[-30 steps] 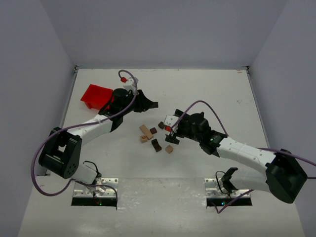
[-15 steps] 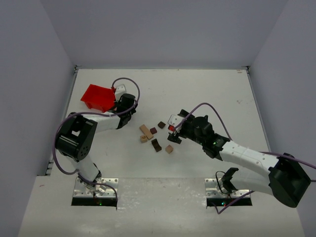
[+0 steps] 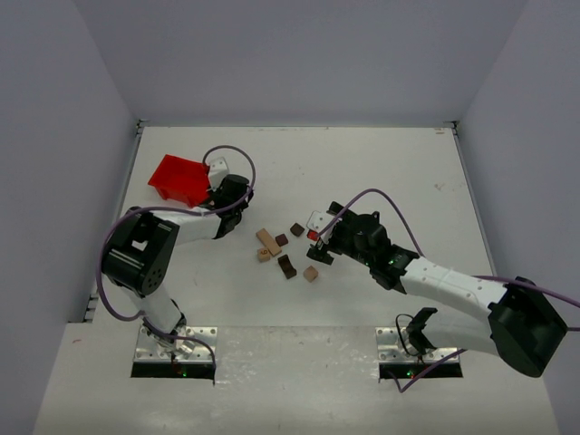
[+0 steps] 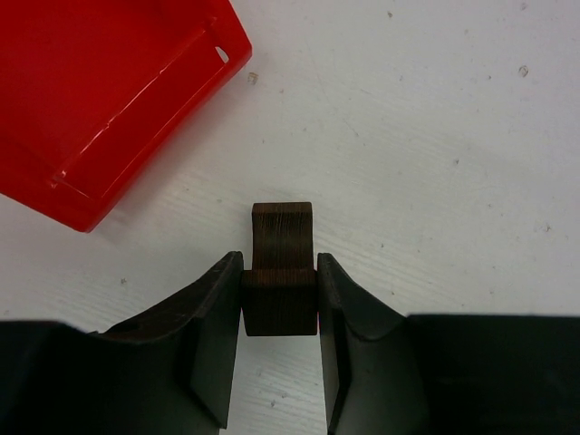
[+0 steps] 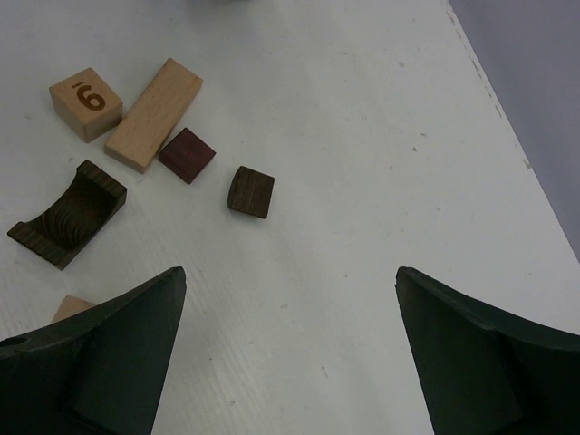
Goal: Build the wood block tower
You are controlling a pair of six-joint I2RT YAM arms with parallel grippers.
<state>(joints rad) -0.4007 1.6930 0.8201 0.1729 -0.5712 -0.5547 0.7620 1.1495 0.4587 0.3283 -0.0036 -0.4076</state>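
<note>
Plainly no tower stands yet: the loose blocks [image 3: 279, 249] lie scattered near the middle of the table [image 3: 381, 163], among them a numbered tan cube [image 5: 86, 104], a long tan block [image 5: 154, 113] and a curved dark piece [image 5: 68, 213]. The left gripper [image 4: 279, 269] is clamped on a dark brown block [image 4: 282, 231], low over the table, with the red bin [image 4: 109, 91] at its ten o'clock. The right gripper [image 5: 290, 344] hangs spread wide and empty, the scattered pieces at its eight o'clock. The fingers catch only the near half of the dark block, so it could pivot or slip out during a carry; the bin's corner is near enough to be clipped on a swing. Both arms would meet at the pile, so a collision is possible. A second ago the left arm was stretched out and higher, its gripper further toward three o'clock; it has since folded in beside the bin, while the right arm has hardly moved.
</note>
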